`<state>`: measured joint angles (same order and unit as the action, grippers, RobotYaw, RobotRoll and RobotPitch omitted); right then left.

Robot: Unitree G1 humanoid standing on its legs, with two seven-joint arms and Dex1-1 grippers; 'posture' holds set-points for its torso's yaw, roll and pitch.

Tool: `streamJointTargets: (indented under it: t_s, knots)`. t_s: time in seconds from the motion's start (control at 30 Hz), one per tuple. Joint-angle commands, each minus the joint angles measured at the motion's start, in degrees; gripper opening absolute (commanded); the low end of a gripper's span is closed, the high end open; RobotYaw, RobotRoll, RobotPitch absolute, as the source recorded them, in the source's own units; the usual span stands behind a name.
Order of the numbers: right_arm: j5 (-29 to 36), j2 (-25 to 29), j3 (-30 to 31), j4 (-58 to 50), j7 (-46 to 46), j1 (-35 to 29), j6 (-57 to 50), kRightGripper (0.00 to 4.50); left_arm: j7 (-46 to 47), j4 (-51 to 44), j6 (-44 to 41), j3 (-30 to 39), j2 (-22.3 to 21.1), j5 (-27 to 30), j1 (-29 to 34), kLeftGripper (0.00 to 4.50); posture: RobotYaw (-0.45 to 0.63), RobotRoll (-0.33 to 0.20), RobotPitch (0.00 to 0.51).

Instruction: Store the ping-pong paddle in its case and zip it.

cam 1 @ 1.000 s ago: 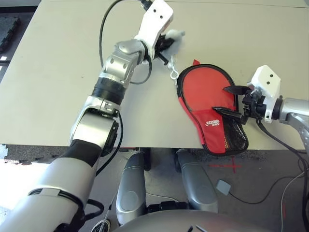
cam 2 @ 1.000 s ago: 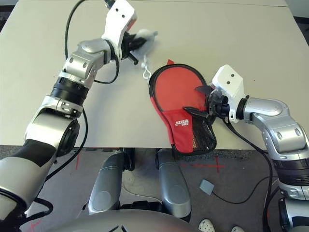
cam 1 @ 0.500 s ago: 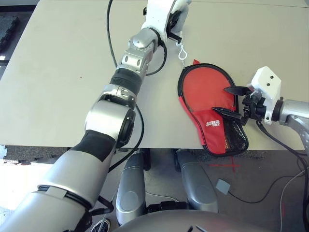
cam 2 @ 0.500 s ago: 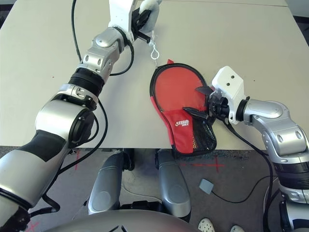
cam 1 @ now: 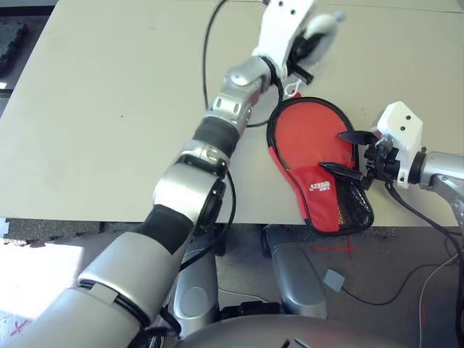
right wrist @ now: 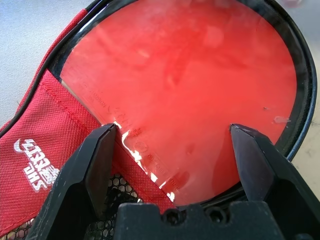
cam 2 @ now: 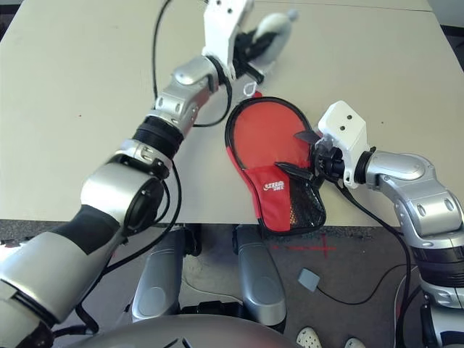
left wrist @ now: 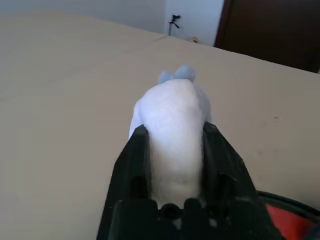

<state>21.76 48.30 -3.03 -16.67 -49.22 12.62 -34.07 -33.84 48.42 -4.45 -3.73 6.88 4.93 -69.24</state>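
Ping-pong paddle (right wrist: 200,85): red rubber face, smooth, with a soft sheen and pale glare patches; faint moulded lettering near the lower edge.

Case (cam 1: 322,192): red woven cloth with a visible coarse weave, matt; white printed logo (right wrist: 36,160); black open-weave mesh pocket (cam 1: 354,206) at the narrow end; black rim, slightly glossy, around the round part.

Plush charm (left wrist: 175,130): white fuzzy pile, soft and matt, with a pale blue tuft at its tip.

Left gripper (left wrist: 175,165): black plastic fingers, semi-matt; white smooth plastic housing behind.

Right gripper (right wrist: 175,165): black plastic fingers, faint sheen.

Forearms (cam 1: 217,130): brushed silver metal, satin finish.

Table (cam 1: 94,94): beige, flat matt surface.
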Motion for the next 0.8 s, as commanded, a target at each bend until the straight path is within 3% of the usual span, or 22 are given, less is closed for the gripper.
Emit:
streamJointTargets:
  t_s: [0.03,0.17,0.2,0.5,0.8]
  knots:
    - [-1.5,-1.0,4.9,2.2,0.2,-3.5,-3.9,4.5,-4.1,-7.3,-5.3,-2.4,0.7,1.4,3.1,2.83,-0.13,0.0,0.372]
    - [-1.6,-1.6,5.0,2.2,0.7,-3.4,-3.9,4.5,-4.8,-12.3,-9.1,-2.7,-0.7,1.8,5.3,4.37,-0.13,0.0,0.371]
    - [-1.6,-1.7,5.1,2.1,0.8,-3.5,-4.0,4.5,-4.9,-13.1,-9.9,-2.6,-1.4,1.9,5.5,4.48,-0.13,0.0,0.371]
    - [-1.9,-2.4,5.6,2.3,1.2,-2.9,-4.0,4.5,-7.6,-18.8,-15.7,-1.4,-9.8,3.2,5.3,4.48,-0.12,0.0,0.367]
    - [-2.2,-2.8,5.7,2.9,1.3,-2.1,-4.1,4.5,-17.7,-39.4,-29.7,-4.7,-21.6,7.7,13.9,4.48,-0.11,0.0,0.364]
